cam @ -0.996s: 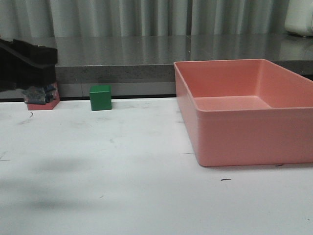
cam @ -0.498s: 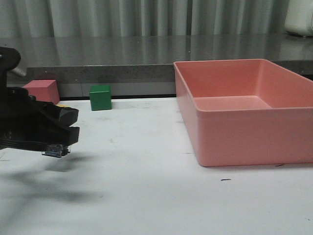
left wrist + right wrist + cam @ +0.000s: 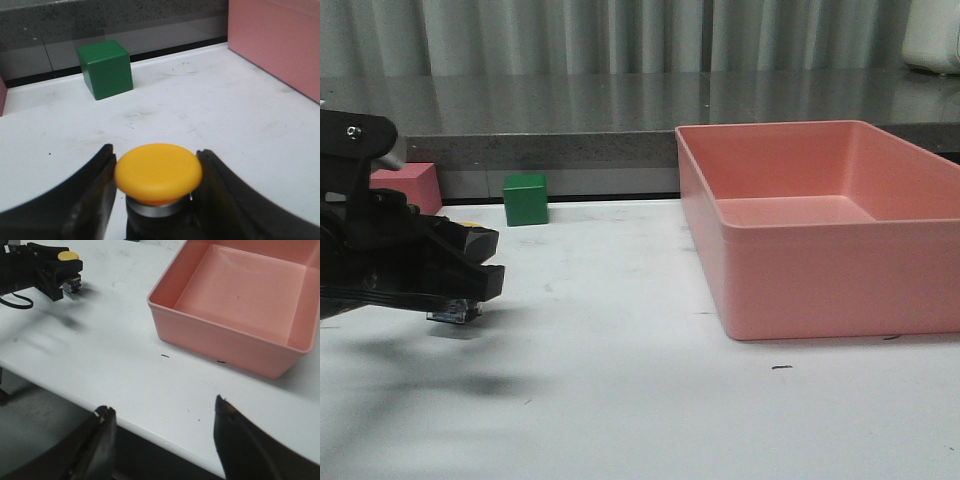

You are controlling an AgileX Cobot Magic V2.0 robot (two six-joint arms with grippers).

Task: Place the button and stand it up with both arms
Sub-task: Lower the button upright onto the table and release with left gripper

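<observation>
My left gripper (image 3: 485,266) is shut on the button (image 3: 158,172); its black fingers (image 3: 95,185) press both sides of the yellow mushroom cap above a metal collar. In the front view the button's blocky clear-blue base (image 3: 455,313) hangs just below the fingers, a little above the white table at the left. The right wrist view shows the same gripper (image 3: 54,271) holding the button (image 3: 69,256) cap-up. My right gripper (image 3: 162,406) is open and empty above the table's near edge, far from the button. It is out of the front view.
A green cube (image 3: 526,199) stands at the table's back left, also seen in the left wrist view (image 3: 105,68). A pink cube (image 3: 410,184) is behind my left arm. A large pink bin (image 3: 820,290) fills the right side, its wall in the right wrist view (image 3: 220,342).
My left arm has come down from higher above the table, carrying the button. It now sits slightly further right.
</observation>
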